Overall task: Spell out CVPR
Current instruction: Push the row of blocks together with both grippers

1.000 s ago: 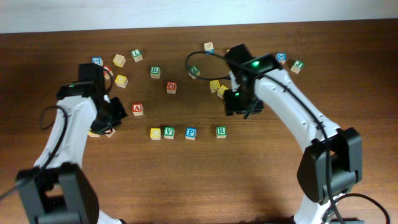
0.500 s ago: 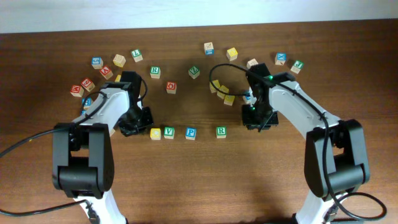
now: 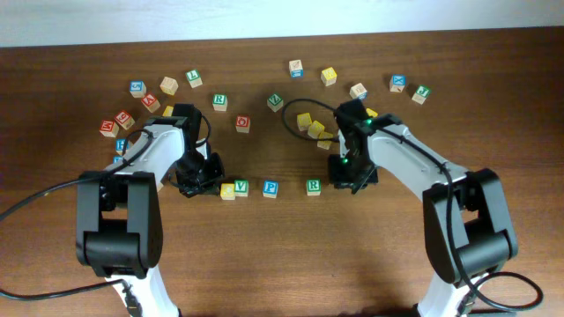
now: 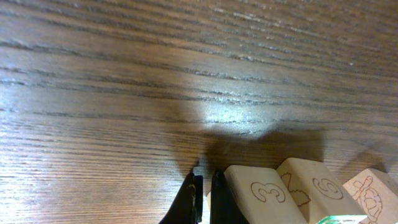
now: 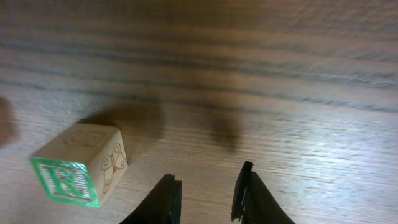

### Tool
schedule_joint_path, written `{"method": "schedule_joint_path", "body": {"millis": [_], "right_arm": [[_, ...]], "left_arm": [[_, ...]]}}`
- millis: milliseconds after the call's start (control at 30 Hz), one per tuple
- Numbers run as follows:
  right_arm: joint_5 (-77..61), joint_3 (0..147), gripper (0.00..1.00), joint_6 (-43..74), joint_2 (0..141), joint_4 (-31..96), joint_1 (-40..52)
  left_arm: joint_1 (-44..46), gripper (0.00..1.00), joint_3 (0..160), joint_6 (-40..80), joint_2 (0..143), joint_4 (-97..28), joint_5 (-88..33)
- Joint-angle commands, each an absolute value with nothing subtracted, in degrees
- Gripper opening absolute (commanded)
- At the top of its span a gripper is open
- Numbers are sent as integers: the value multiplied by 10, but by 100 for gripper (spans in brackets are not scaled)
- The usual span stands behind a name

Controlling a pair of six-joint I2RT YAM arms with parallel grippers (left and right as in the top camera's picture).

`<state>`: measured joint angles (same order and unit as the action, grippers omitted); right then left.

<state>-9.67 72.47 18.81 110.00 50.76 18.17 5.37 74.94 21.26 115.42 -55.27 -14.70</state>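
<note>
Four letter blocks are lying in a row on the near half of the wooden table [image 3: 282,264]. The row's long axis is running left to right in the overhead view, and the letters are facing the near edge. From the robot's left they are a yellow block [image 3: 227,190] whose letter cannot be read, a green V block [image 3: 241,187] touching it, a blue P block [image 3: 270,187] slightly apart, and a green R block [image 3: 313,186] farther off. The left gripper [image 4: 205,186] is sitting just beside the yellow block with its fingers pressed almost together, pinching nothing. The right gripper [image 5: 208,183] is hanging near the R block's right side, fingers spread and empty. Close to twenty spare blocks [image 3: 242,122] are lying scattered in an arc behind, some partly hidden by the arms.
</note>
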Motion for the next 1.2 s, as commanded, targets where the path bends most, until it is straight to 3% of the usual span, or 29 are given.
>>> {"method": "schedule_joint_path", "body": {"millis": [0,1167], "right_arm": [[-104,710,23,201,1103,497,189],[-112,707,23,256,1120,451,227]], "left_arm": [[67,0,751,223,1163,-552,-159],[161,0,751,274,1163,-508,-170]]}}
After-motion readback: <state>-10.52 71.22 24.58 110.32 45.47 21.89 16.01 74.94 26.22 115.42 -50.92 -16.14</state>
